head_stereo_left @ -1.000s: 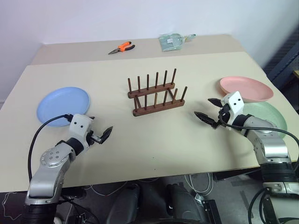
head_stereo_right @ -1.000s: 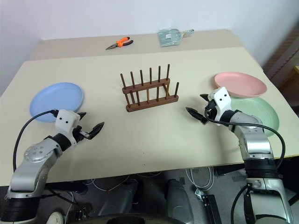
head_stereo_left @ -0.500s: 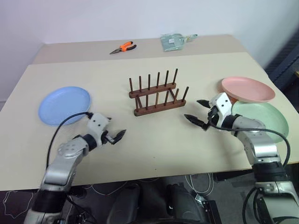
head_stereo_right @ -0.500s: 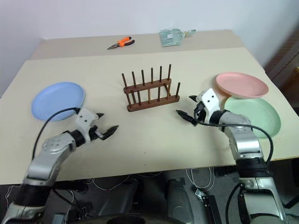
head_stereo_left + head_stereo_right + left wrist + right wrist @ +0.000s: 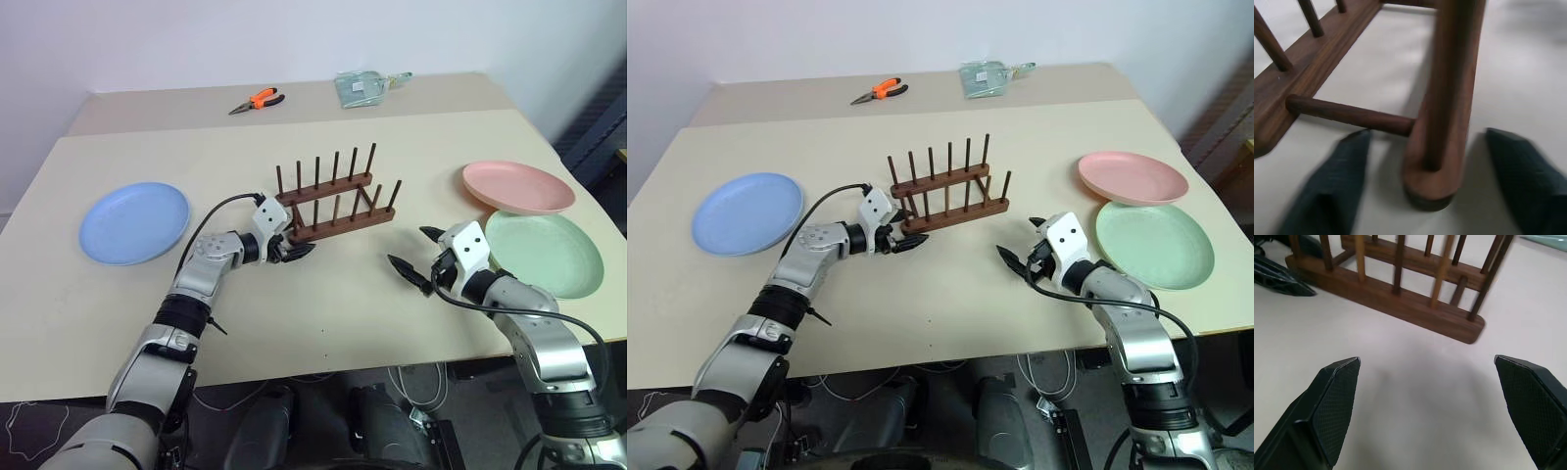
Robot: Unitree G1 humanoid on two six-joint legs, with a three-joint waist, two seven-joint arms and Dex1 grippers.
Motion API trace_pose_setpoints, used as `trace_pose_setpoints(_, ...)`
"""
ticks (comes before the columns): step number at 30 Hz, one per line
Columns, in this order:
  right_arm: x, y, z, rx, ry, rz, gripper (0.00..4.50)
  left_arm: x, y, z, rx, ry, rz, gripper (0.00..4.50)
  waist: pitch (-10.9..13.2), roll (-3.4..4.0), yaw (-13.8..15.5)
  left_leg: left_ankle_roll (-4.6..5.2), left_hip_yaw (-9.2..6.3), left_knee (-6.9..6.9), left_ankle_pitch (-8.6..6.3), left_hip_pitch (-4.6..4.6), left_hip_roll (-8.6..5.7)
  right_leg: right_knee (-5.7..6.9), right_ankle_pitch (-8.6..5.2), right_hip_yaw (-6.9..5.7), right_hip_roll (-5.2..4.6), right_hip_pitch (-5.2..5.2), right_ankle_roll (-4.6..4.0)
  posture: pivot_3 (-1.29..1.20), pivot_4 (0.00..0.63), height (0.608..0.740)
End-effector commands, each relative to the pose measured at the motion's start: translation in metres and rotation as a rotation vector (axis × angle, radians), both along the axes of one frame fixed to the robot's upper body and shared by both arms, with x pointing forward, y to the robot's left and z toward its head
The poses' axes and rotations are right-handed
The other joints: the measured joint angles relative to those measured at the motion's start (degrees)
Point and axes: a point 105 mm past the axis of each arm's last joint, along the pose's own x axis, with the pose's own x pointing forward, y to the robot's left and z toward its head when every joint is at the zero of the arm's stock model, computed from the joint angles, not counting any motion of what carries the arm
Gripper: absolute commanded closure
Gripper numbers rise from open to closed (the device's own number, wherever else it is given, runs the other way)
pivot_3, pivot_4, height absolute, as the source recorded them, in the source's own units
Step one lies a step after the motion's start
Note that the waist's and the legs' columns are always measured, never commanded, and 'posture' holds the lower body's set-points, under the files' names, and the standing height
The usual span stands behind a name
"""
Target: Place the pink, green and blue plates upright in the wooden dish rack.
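Left gripper: its two black fingers straddle the near-left end of the small dark brown wooden dish rack, one finger on each side of the front base bar's rounded end. Jaws partly spread around that bar end; a gap shows on each side in the left wrist view, so no contact can be confirmed.

Right gripper: jaws spread wide, nothing between them but bare beige table top. It hovers just off the rack's right end, pointing toward it; the rack's front bar lies ahead of the fingertips, apart from them.

Rack stands upright mid-table, all peg slots empty.

Round light blue plastic plate: flat on the table, well to the left of the left gripper. Round salmon pink plastic plate and round pale mint green plastic plate: flat on the table to the right of the right gripper, pink rim overlapping the green plate's far edge.

Beyond the rack: orange-handled pliers and a pale teal dustpan.
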Motion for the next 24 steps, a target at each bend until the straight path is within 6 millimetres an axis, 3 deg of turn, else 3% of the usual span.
trace_pose_setpoints(1, -0.001, -0.003, 0.015, -0.013, -0.059, -0.013, 0.00, -0.007, 0.003, -0.022, 0.064, 0.046, -0.017, 2.85, 0.0, 0.00, 0.0, 0.00, 0.00, 0.01, 0.00, 0.01, 0.00, 0.00, 0.00, 0.00, 0.00, 0.02, 0.00, 0.00, 0.150, 0.729)
trace_pose_setpoints(3, -0.001, -0.003, 0.015, -0.016, -0.060, -0.014, 0.00, -0.009, 0.004, -0.023, 0.067, 0.041, -0.025, 3.73, 0.0, 0.00, 0.0, 0.00, 0.00, 0.03, 0.00, 0.02, 0.00, 0.01, 0.00, 0.01, 0.00, 0.03, 0.00, 0.00, 0.150, 0.729)
trace_pose_setpoints(7, 0.000, -0.012, 0.014, -0.049, -0.050, -0.023, 0.00, -0.022, 0.004, -0.020, 0.068, 0.009, -0.085, 3.72, -0.1, 0.08, -0.3, 0.01, 0.00, -0.02, 0.00, 0.03, 0.02, 0.01, 0.00, 0.01, 0.02, 0.02, 0.03, 0.00, 0.150, 0.729)
trace_pose_setpoints(12, -0.007, -0.049, 0.012, -0.114, -0.019, -0.084, 0.00, -0.067, -0.004, -0.006, 0.060, -0.010, -0.297, 3.72, -0.1, 0.10, -0.1, 0.05, 0.00, -0.07, -0.04, 0.02, 0.02, -0.01, -0.02, 0.03, 0.00, 0.00, 0.04, 0.00, 0.150, 0.729)
trace_pose_setpoints(15, -0.013, -0.060, 0.010, -0.137, -0.011, -0.106, 0.00, -0.083, 0.001, -0.008, 0.104, 0.016, -0.365, 3.72, -0.1, 0.11, 0.0, 0.07, 0.00, -0.05, -0.05, 0.02, 0.02, -0.01, -0.03, 0.04, -0.02, 0.01, 0.01, 0.00, 0.150, 0.729)
trace_pose_setpoints(17, -0.017, -0.065, 0.009, -0.156, -0.005, -0.113, 0.00, -0.079, 0.007, -0.013, 0.150, 0.029, -0.342, 2.62, -0.1, 0.11, 0.0, 0.07, 0.00, -0.02, -0.05, 0.02, 0.03, -0.02, -0.10, 0.04, -0.02, 0.04, -0.11, 0.00, 0.150, 0.729)
trace_pose_setpoints(18, -0.018, -0.066, 0.009, -0.161, -0.002, -0.114, 0.00, -0.076, 0.010, -0.014, 0.163, 0.026, -0.317, 2.31, -0.1, 0.11, 0.0, 0.08, 0.00, 0.00, -0.05, 0.02, 0.03, -0.02, -0.14, 0.04, -0.02, 0.05, -0.16, 0.00, 0.150, 0.729)
trace_pose_setpoints(22, -0.025, -0.067, 0.006, -0.187, 0.019, -0.102, 0.00, -0.068, 0.025, -0.017, 0.183, 0.029, -0.219, 0.36, -0.1, 0.12, -0.1, 0.08, 0.00, -0.01, -0.05, 0.02, 0.03, -0.02, -0.13, 0.04, -0.02, 0.06, -0.10, 0.00, 0.150, 0.729)
trace_pose_setpoints(24, -0.029, -0.063, 0.003, -0.188, 0.039, -0.071, 0.00, -0.070, 0.039, -0.019, 0.184, 0.065, -0.162, 0.36, -0.1, 0.13, -0.3, 0.08, 0.00, -0.01, -0.05, 0.03, 0.03, -0.02, -0.10, 0.03, -0.01, 0.06, -0.02, 0.00, 0.150, 0.729)
